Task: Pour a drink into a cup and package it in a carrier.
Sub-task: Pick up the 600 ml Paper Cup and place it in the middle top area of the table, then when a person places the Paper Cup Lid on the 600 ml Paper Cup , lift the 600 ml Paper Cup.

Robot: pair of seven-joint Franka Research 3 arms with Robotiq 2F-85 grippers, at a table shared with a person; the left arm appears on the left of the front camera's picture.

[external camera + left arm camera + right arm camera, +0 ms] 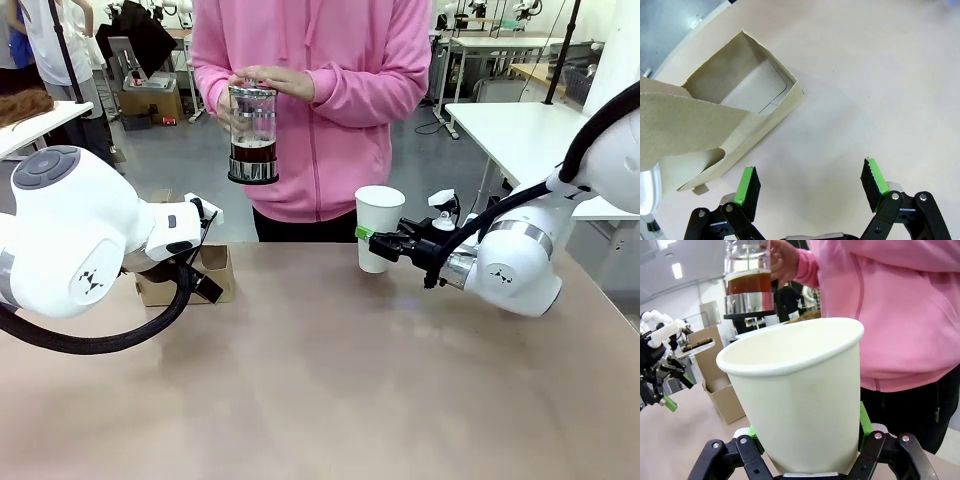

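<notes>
- Right tool (372, 236) is clenched on the cup (380, 212), which is upright, right of frame centre.
- Left tool (810, 172) is released and empty, over the counter (880, 75), just beside the carrier (700, 125), frame left.
- Drink (252, 153) sits in the jug (253, 120), held by the person's hands (275, 82), top centre.

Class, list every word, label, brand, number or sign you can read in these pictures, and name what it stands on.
No readable text anywhere.
Tall white paper cup: plain.
Brown cardboard carrier: plain.
Clear glass press jug with steel bands: no label.
White arm joint: small dark emblem, no letters.
Background: nothing legible.
</notes>
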